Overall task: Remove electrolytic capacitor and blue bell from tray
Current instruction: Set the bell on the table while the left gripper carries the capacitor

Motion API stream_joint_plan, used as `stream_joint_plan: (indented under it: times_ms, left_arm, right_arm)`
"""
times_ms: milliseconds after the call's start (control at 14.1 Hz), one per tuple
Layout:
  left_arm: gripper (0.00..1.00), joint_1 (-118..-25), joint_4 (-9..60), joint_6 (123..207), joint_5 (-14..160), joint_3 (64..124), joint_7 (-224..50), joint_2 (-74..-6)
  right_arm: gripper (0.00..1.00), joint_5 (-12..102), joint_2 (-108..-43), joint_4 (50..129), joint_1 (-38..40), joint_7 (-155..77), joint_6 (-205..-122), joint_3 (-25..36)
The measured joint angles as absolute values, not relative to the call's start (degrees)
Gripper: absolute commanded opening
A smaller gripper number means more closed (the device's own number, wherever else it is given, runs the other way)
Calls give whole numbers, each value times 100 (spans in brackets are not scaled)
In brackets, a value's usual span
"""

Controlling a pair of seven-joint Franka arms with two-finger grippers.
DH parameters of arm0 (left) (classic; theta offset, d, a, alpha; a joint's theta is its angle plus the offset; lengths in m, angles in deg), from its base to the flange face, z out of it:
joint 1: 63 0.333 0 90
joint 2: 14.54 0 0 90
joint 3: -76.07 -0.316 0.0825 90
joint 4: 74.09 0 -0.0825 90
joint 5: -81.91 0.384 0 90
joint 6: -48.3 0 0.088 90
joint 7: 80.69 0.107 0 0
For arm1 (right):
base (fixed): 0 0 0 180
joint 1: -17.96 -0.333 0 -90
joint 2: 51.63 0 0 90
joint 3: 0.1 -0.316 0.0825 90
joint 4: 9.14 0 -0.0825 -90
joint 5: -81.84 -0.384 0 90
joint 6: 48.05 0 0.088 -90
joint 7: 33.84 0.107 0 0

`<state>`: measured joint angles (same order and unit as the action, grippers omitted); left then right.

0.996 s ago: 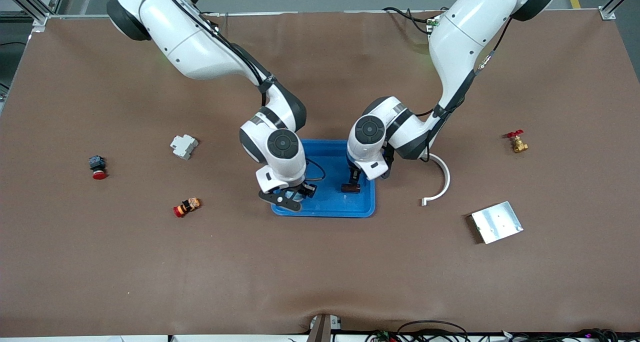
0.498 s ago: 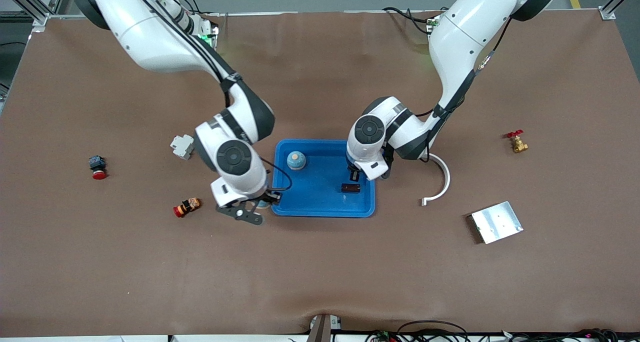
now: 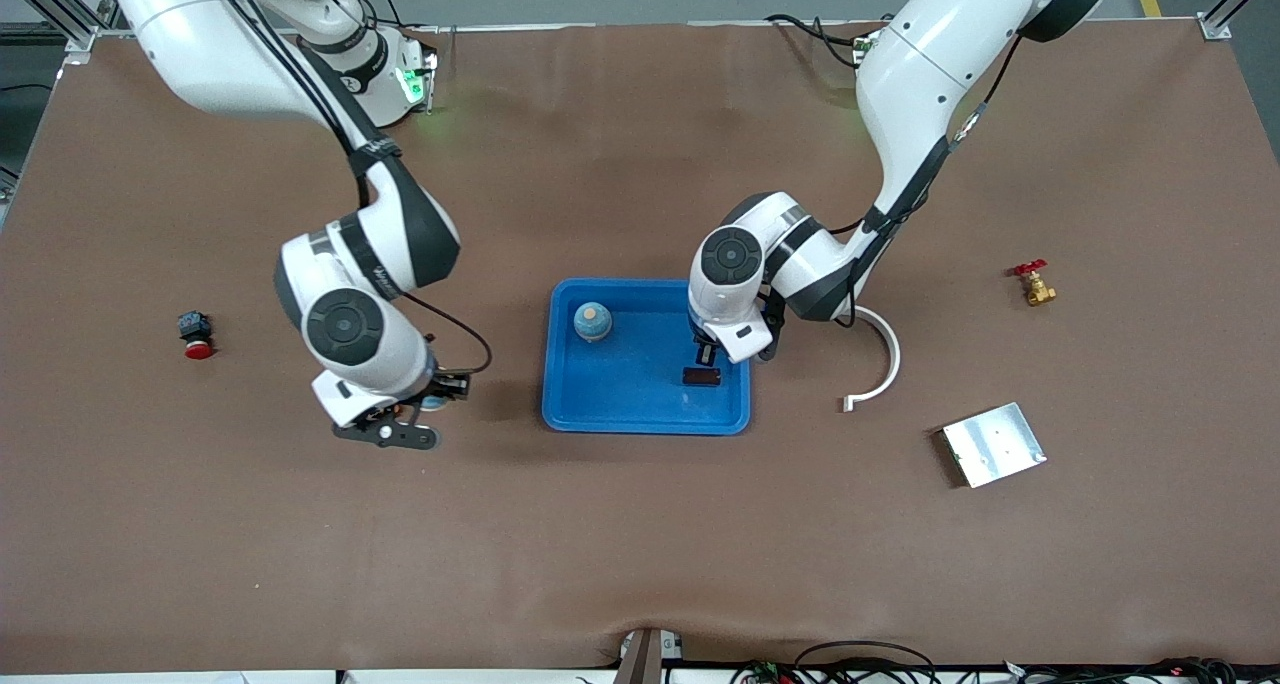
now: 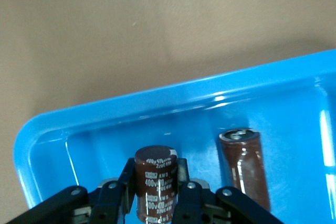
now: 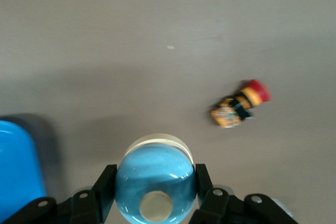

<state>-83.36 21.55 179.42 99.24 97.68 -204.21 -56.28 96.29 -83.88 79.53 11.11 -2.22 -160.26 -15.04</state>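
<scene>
My left gripper [image 3: 706,354] hangs over the blue tray [image 3: 640,419] and is shut on a brown capacitor [image 4: 156,182], held upright. A second brown capacitor [image 4: 244,167] lies in the tray beside it and also shows in the front view [image 3: 702,375]. A blue bell [image 3: 591,321] sits in the tray toward the right arm's end. My right gripper [image 3: 408,420] is over bare table off the tray's right-arm end. It is shut on another blue bell [image 5: 155,182] with a cream button.
An orange and red button part [image 5: 240,105] lies on the table near my right gripper. A red push button [image 3: 196,335] lies toward the right arm's end. A white curved piece [image 3: 875,320], a metal plate [image 3: 993,444] and a brass valve [image 3: 1035,286] lie toward the left arm's end.
My right arm has swung from over the tray toward its own end of the table with its bell, uncovering the bell in the tray. My left gripper has stayed at about the same height.
</scene>
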Motion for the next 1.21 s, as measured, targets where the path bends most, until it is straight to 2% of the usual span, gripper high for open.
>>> stream_joint_plan:
  times_ms: [285, 640, 783, 996, 1210]
  left_arm:
    - [0, -8350, 1725, 17420, 9928, 9822, -19586, -5554]
    - [0, -8313, 1662, 17339, 9929, 9840, -17998, -5264]
    - [0, -8176, 1651, 17318, 9913, 9841, -17374, -5070]
    - [0, -7846, 1650, 17260, 9819, 9884, -16481, -4733]
    - [0, -7507, 1955, 17053, 9781, 9979, -15025, -4376]
  right_arm:
    - [0, 9484, -7854, 8683, 1375, -1555, -16026, -914]
    - [0, 9418, -7576, 9292, 1580, -2831, -16278, -305]
    - [0, 9417, -7566, 9563, 1582, -3255, -16667, -46]
    - [0, 9412, -7451, 10372, 1590, -3781, -17557, 339]
    - [0, 9410, -7245, 10937, 1602, -4209, -17858, 621]
